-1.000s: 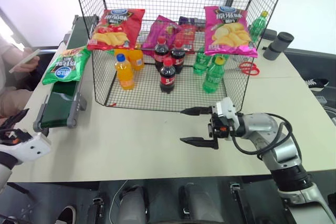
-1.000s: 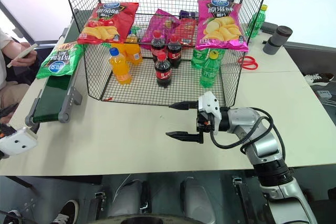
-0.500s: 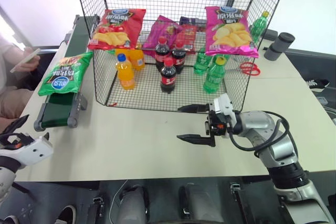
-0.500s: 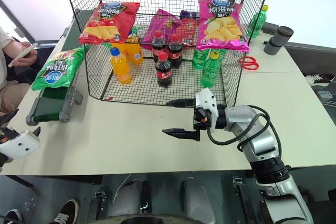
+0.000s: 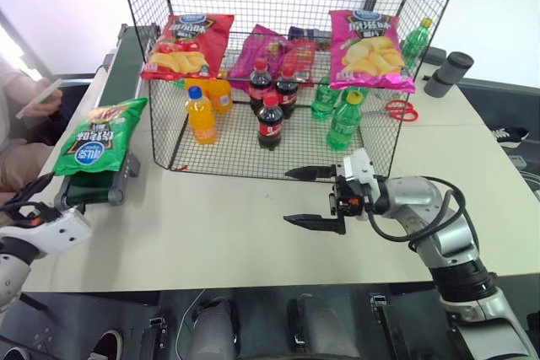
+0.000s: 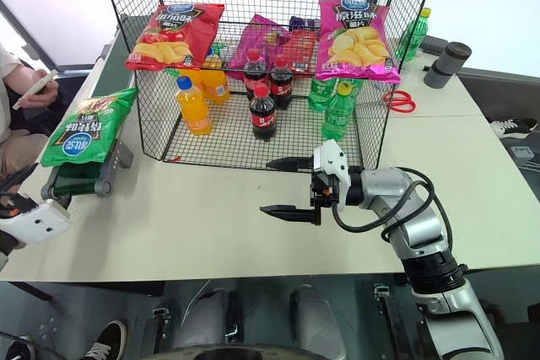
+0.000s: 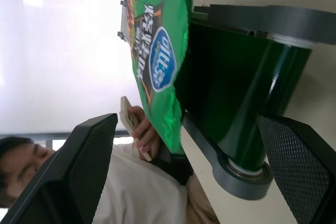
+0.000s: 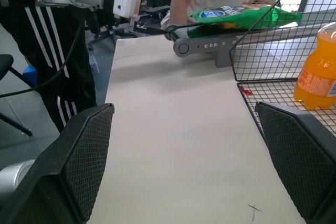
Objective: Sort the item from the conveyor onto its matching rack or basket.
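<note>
The item, a shiny green crisp bag (image 5: 94, 137) with a blue oval logo, lies at the near end of the conveyor (image 5: 128, 168), a dark green belt with grey rails. My left gripper (image 5: 25, 204) hangs open just in front of that belt end, level with it and apart from the bag. In the left wrist view the bag (image 7: 157, 61) sits above the end roller (image 7: 236, 103), between my spread fingers (image 7: 89, 171). My right gripper (image 5: 287, 196) is open and empty above the table, pointing left, in front of the black wire rack (image 5: 137, 6).
The rack holds a red crisp bag (image 5: 186, 44), a magenta crisp bag (image 5: 369, 38), and orange (image 5: 199, 114), cola (image 5: 269, 120) and green bottles (image 5: 342, 120). A seated person (image 5: 38, 94) holds a phone left of the conveyor. Red scissors (image 5: 399, 110) lie right of the rack.
The green bag has ridden along the belt toward me and now sits at its near end. Both grippers stay open and roughly where they were.
</note>
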`<action>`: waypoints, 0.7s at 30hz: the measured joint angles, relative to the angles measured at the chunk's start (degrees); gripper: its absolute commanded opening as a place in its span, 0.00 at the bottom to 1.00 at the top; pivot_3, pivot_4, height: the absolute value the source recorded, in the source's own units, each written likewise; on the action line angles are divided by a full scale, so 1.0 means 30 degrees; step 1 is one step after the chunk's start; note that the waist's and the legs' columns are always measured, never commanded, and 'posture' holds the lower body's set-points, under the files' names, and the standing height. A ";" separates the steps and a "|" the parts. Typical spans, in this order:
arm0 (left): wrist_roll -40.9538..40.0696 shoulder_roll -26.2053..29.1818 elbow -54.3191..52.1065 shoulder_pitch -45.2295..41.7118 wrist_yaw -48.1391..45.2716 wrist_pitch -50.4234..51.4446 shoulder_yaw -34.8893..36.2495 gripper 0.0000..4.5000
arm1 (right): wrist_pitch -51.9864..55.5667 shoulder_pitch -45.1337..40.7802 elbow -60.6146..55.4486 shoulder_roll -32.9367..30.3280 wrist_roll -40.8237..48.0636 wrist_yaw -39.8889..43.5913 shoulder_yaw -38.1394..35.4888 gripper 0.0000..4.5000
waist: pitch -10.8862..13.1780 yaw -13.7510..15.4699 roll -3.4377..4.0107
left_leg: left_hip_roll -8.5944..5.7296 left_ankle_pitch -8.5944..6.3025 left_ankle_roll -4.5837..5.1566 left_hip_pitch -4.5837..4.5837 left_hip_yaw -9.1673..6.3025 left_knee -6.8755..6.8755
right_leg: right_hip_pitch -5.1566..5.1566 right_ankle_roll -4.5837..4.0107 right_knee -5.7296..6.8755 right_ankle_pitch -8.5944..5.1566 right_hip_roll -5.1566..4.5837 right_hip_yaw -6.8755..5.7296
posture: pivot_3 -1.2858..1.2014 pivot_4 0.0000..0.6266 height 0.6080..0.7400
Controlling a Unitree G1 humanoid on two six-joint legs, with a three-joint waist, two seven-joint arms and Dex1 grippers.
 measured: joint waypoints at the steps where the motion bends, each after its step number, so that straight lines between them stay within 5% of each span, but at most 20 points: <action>1: -0.0004 0.0002 0.0052 -0.0002 0.0000 0.0001 -0.0047 1.00 | 0.0000 -0.0002 0.0000 -0.0027 -0.0015 -0.0013 -0.0004 1.00 | 0.0000 -0.0018 0.0000 | 0.0000 0.0000 0.0000 0.0000 -0.0001 -0.0001 | -0.0002 0.0000 0.0001 0.0000 0.0001 0.0000 | 0.52 0.24 1.00; 21: -0.0141 0.0249 0.0693 -0.1165 0.0002 -0.0110 -0.1355 1.00 | -0.0346 0.0009 0.0051 -0.0353 -0.0349 -0.0183 -0.0044 1.00 | -0.0001 0.0033 -0.0001 | -0.0002 0.0000 0.0000 -0.0002 0.0004 -0.0001 | -0.0004 0.0003 0.0001 0.0001 0.0002 -0.0001 | 0.52 0.24 1.00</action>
